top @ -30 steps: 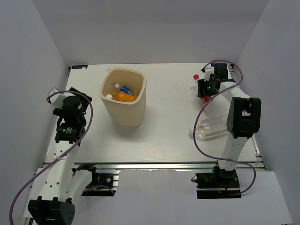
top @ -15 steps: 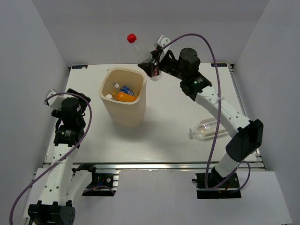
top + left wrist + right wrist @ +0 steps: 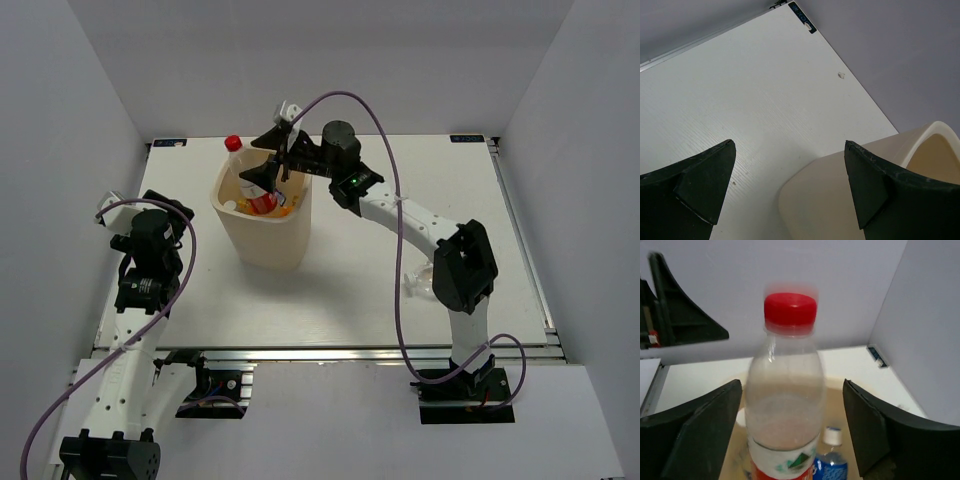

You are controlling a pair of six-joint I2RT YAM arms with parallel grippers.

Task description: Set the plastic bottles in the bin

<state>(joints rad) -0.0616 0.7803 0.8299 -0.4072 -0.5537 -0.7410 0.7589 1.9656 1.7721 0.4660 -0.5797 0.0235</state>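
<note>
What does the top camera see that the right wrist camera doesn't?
Only the top camera shows most of the left arm, the outside of the bin, and a clear bottle lying on the table. Both cameras show a blue-label bottle down in the bin. Both show the red-capped bottle at the bin's opening, between the fingers of the open right gripper.

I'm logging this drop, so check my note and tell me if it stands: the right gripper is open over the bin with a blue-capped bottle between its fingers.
Not quite: the cap is red, not blue, as the right wrist view shows plainly. The rest stands: the right gripper is open over the bin with the bottle between its fingers.
</note>
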